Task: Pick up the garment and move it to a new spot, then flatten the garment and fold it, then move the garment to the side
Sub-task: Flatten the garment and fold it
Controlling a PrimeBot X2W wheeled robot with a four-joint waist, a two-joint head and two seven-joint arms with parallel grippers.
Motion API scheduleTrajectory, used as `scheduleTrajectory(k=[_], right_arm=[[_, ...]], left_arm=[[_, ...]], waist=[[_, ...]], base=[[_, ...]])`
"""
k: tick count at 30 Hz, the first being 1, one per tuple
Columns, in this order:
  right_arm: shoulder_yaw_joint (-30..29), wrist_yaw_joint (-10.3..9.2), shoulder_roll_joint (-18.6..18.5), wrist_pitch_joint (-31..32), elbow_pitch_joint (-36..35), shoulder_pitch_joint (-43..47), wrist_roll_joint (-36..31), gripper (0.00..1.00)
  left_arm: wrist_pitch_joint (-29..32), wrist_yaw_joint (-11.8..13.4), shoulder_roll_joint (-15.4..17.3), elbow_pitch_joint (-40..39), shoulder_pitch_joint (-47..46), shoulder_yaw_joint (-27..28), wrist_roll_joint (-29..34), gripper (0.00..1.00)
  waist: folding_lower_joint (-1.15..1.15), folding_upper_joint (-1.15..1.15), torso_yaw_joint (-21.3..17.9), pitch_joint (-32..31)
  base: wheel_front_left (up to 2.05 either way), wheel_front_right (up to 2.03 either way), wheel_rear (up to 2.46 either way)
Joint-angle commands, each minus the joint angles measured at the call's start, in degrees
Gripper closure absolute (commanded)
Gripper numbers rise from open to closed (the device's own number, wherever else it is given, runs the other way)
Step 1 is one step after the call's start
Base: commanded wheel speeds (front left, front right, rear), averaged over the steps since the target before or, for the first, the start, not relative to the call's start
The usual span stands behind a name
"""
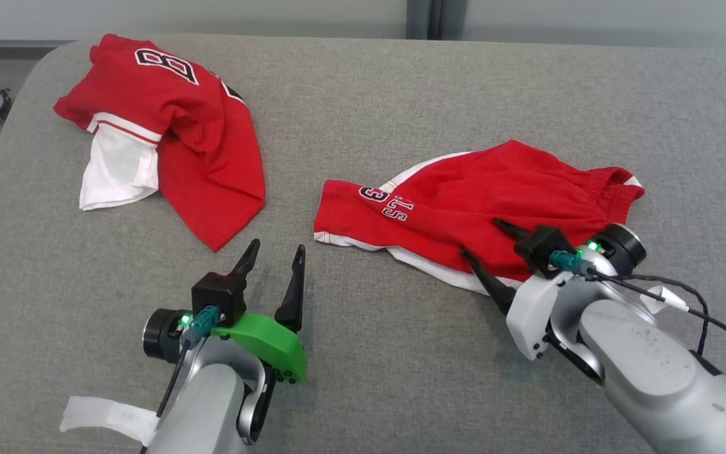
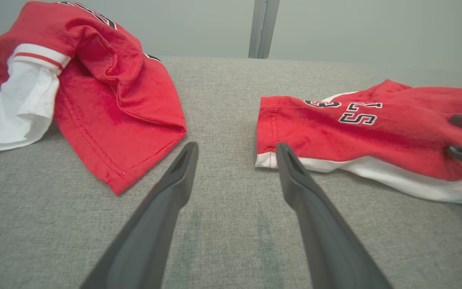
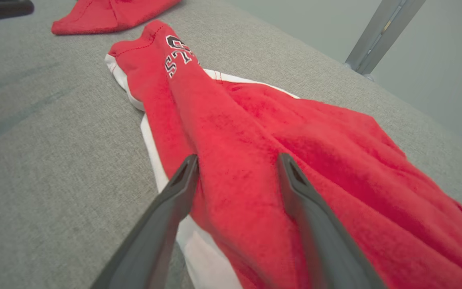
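Observation:
Red shorts [image 1: 483, 195] with white trim and a black number lie crumpled at the right of the grey padded table; they are the garment under my right gripper [image 1: 480, 237]. That gripper is open, its fingers spread over the shorts' near edge, with the red cloth [image 3: 255, 160] between the tips of the right gripper [image 3: 237, 158] and nothing pinched. My left gripper [image 1: 277, 247] is open above bare table, between the shorts [image 2: 355, 128] and a crumpled red jersey [image 1: 174, 132]. In the left wrist view the left gripper [image 2: 236, 147] holds nothing.
The red jersey [image 2: 106, 92] with a white sleeve lies bunched at the table's back left. The grey table [image 1: 401, 94] has a rounded back left corner and a pale wall behind it. Bare cloth surface lies between the two garments and along the front.

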Motion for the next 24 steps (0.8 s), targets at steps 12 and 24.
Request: scheduleTrajectory(k=[12, 24], right_arm=[[2.89, -0.09, -3.28, 2.02, 4.76, -7.42, 2.31, 1.00], [5.06, -0.08, -4.92, 5.46, 10.61, -14.14, 4.01, 0.00]], left_arm=[[-0.19, 1.25, 0.05, -3.19, -1.02, -2.61, -2.59, 0.00], [-0.19, 1.62, 0.04, -4.52, -2.77, -7.57, -4.88, 0.00]], waist=[[0.00, 0.00, 1.95, 3.67], [0.00, 0.00, 4.72, 6.21]], base=[[0.00, 0.00, 0.00], [0.00, 0.00, 0.00]])
